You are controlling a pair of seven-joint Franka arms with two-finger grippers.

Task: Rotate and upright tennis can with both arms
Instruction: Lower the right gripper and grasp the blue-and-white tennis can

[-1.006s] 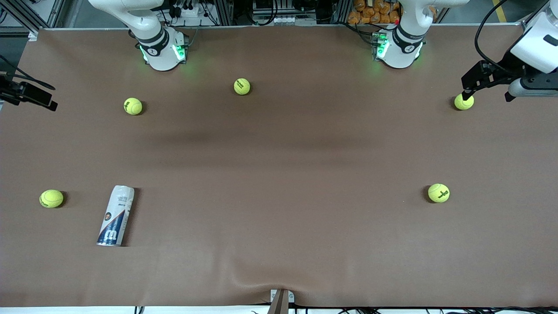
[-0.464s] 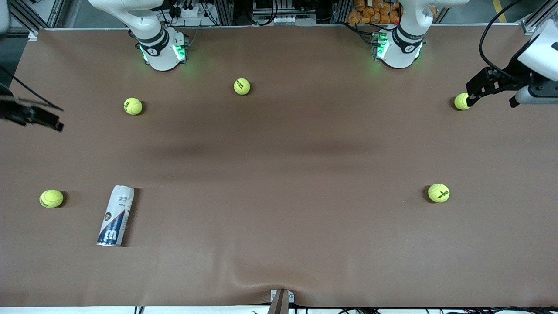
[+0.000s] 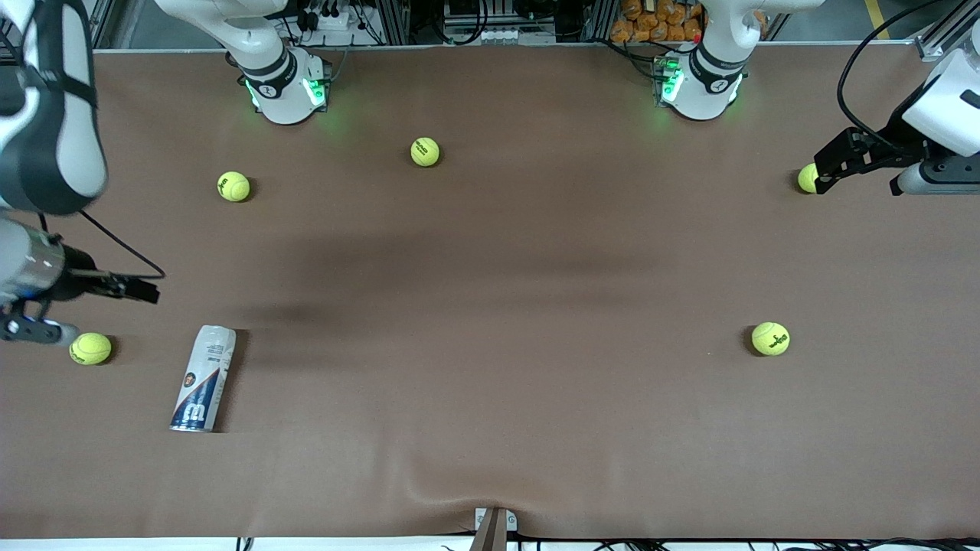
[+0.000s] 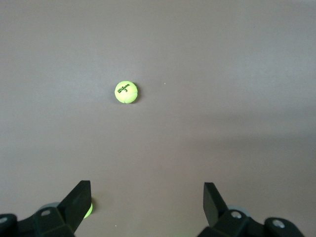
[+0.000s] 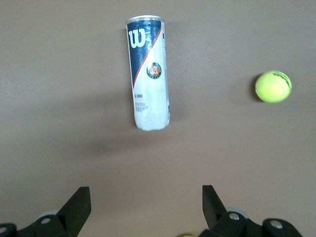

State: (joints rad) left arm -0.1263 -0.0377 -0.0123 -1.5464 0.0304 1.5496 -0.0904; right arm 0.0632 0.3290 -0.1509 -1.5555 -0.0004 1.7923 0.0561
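The tennis can (image 3: pixel 203 379) lies on its side on the brown cloth toward the right arm's end of the table, its navy W end nearest the front camera. It also shows in the right wrist view (image 5: pixel 148 74), whole and untouched. My right gripper (image 3: pixel 144 291) is open and empty, up over the cloth close to the can's white end; its fingers (image 5: pixel 78 205) stand wide apart. My left gripper (image 3: pixel 821 182) is open and empty over the left arm's end of the table, beside a tennis ball (image 3: pixel 805 177); one of its fingers (image 4: pixel 79 200) partly hides that ball.
Tennis balls lie scattered: one beside the can (image 3: pixel 90 348), two closer to the right arm's base (image 3: pixel 233 186) (image 3: pixel 425 151), two toward the left arm's end (image 3: pixel 770 338). The table's front edge has a wrinkle in the cloth (image 3: pixel 459 490).
My right arm has swung in from the table's end toward the can. My left gripper has shifted only slightly beside its ball. The can has not moved.
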